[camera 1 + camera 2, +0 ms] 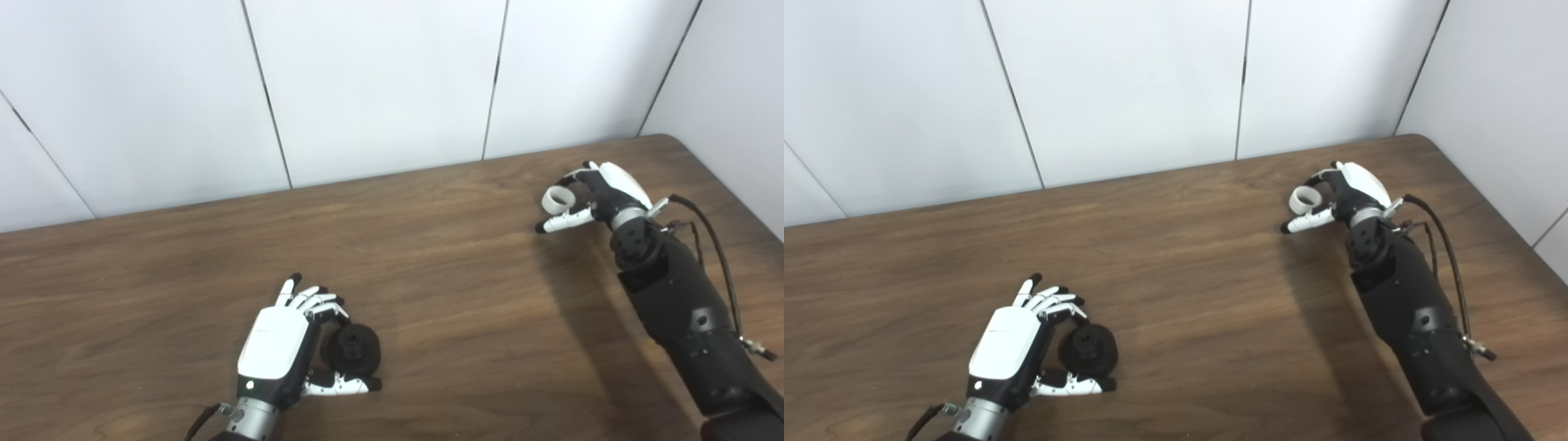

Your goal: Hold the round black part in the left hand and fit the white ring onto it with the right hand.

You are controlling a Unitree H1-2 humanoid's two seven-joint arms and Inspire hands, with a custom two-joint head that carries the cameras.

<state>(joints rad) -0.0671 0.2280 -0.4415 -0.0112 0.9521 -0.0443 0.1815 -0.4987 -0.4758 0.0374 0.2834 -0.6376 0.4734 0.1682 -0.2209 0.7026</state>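
The round black part [352, 349] sits low at the table's front left, its hub facing up. My left hand [283, 346] wraps it from the left, with curled fingers [321, 306] against its far side and the thumb [340, 386] along its near side. Over at the far right, the white ring [557, 199] is tilted so its hole shows. My right hand [597, 193] pinches it between a bent finger above and the thumb [563, 222] beneath. The two hands are far apart.
The brown wooden table [441, 275] runs between the hands. White wall panels [367, 86] stand right behind its far edge and along the right side. A black cable [716, 245] loops off my right forearm.
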